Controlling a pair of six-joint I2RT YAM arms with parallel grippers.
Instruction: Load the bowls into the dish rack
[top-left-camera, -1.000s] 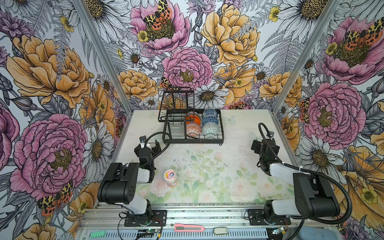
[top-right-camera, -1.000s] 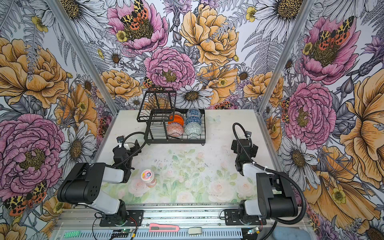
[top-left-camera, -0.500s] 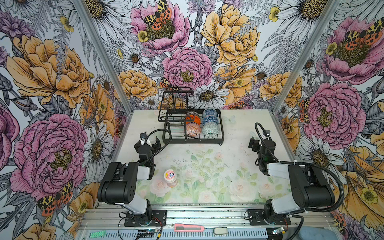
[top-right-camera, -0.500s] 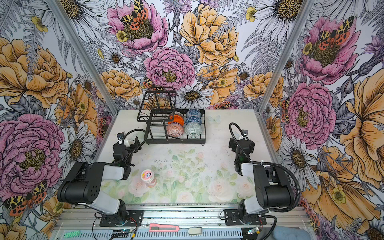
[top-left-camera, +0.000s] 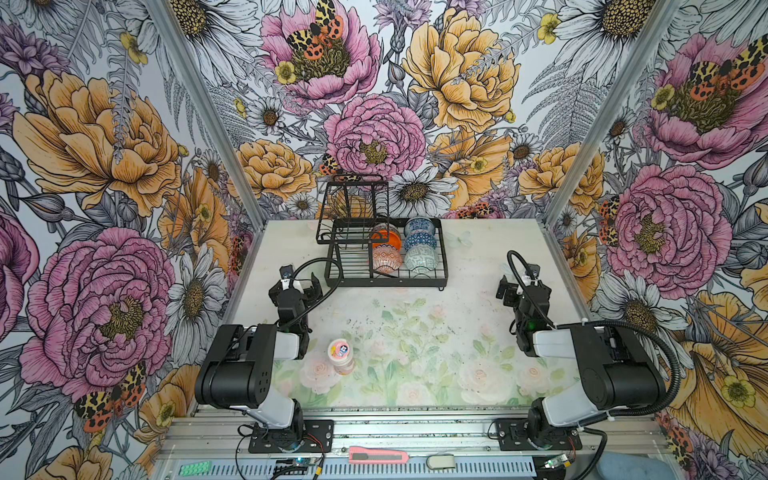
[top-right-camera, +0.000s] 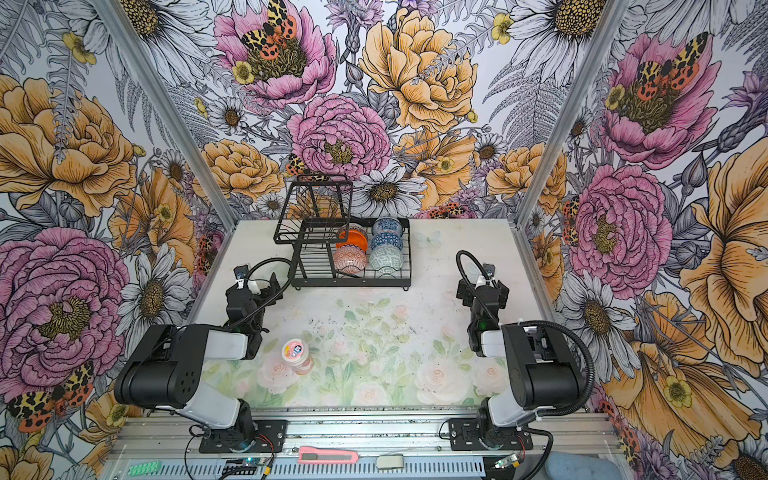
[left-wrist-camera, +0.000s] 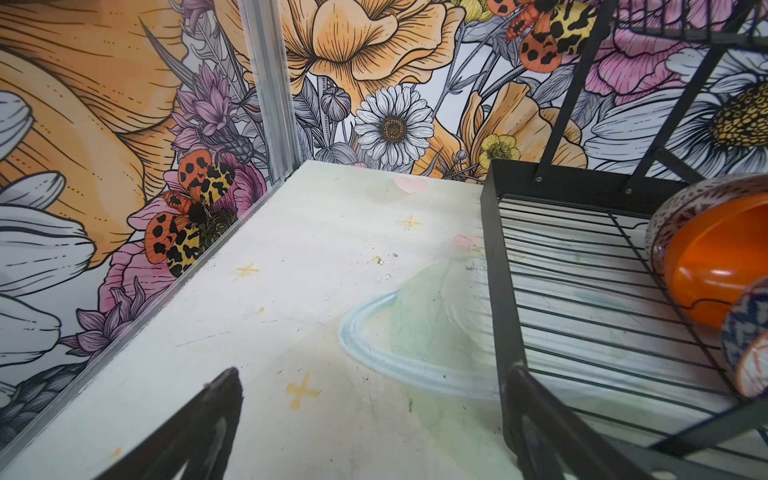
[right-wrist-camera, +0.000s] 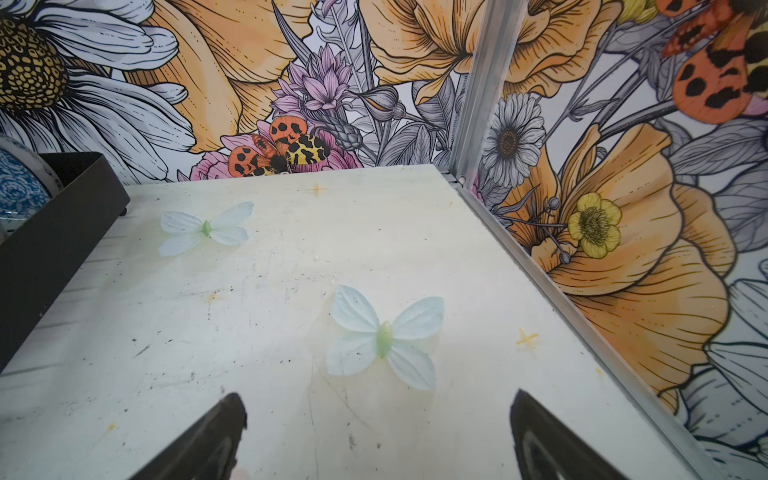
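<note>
Both left claw and right claw shifted slightly

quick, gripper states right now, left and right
left gripper: open, holding nothing
right gripper: open, holding nothing

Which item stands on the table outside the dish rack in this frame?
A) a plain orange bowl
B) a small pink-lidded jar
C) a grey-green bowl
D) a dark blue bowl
B: only the small pink-lidded jar stands on the table, near the left arm, while the bowls in view all sit inside the dish rack.
</note>
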